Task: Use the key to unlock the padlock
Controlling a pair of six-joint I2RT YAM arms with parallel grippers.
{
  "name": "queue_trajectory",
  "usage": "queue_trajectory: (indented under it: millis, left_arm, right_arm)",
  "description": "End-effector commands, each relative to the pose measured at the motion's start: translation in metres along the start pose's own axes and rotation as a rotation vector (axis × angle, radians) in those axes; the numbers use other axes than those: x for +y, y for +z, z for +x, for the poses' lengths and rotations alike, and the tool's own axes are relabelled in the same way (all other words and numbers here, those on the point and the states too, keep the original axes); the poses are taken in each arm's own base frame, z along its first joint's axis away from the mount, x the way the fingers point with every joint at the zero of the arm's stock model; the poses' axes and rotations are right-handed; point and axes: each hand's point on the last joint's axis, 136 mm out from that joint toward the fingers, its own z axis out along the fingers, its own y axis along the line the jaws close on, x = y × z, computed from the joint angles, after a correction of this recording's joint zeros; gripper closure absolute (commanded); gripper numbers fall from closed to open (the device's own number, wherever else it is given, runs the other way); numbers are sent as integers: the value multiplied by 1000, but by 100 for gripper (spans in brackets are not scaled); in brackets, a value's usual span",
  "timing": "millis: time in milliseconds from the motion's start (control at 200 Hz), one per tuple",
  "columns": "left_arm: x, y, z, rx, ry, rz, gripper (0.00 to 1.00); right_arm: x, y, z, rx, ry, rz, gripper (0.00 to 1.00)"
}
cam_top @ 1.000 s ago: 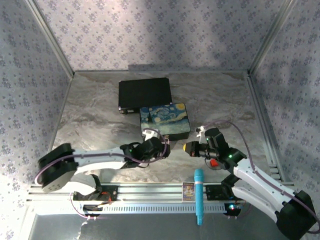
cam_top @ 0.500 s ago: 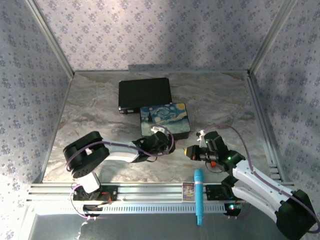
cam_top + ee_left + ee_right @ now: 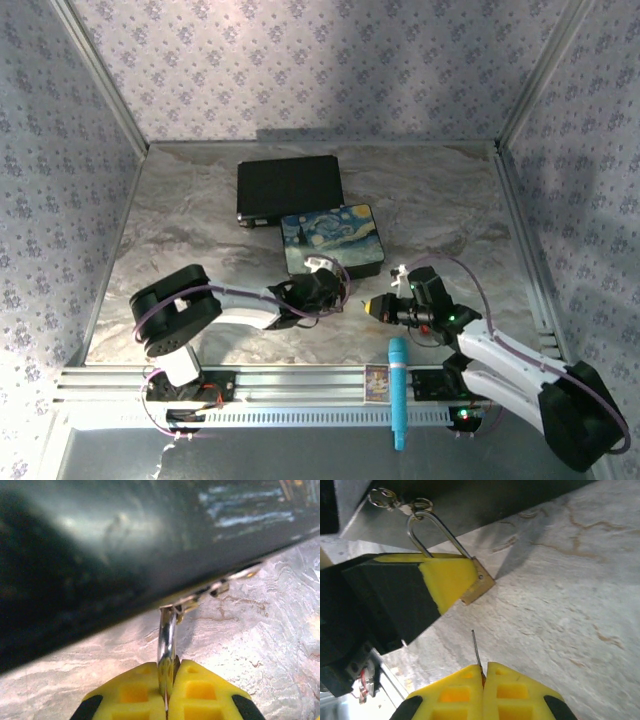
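The left gripper [image 3: 170, 674] is clamped shut on the padlock [image 3: 481, 585], which sits between its yellow fingers [image 3: 200, 690] with the silver shackle [image 3: 166, 635] rising straight out ahead of the fingertips to the hasp [image 3: 216, 587] on the lower edge of the painted box [image 3: 330, 238]. That hold looks meant to keep the small lock from swinging on the hasp while the other arm works. From the right wrist, one brass corner of the body sticks out past the left gripper's pad, just above the bench [image 3: 570, 605]. The right gripper [image 3: 482, 672] is closed tight on the key [image 3: 378, 304], and only its thin blade [image 3: 476, 647] projects beyond the fingertips, pointing up towards the padlock, which lies ahead of this gripper and slightly left of its line. Blade and lock are near but apart. Holding the key by its head with the blade leading suits a straight push into the lock. The keyhole face cannot be made out, so it may be on the exposed brass end or hidden behind the pad. I judge the lock is steadied and the key is lined up roughly, with insertion not yet begun. The next move calls for fine aim at a very small opening.
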Motion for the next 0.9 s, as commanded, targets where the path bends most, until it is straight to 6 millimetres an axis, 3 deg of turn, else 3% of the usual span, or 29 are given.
queue_trajectory:
  millis: [0,165,475,895]
  left_arm:
    - [-10,-10,-9,-29,-99,88,100]
    - [-32,-24,-17,-18,-181,191,100]
    - [-37,-31,-26,16,-400,284,100]
    - [-50,-48,-40,-7,-504,387,100]
  right_arm:
    - [25,3,-1,58,20,-177,100]
    - [33,4,-2,118,49,-262,100]
    - [29,10,9,194,89,-332,100]
    - [30,12,-4,170,90,-355,100]
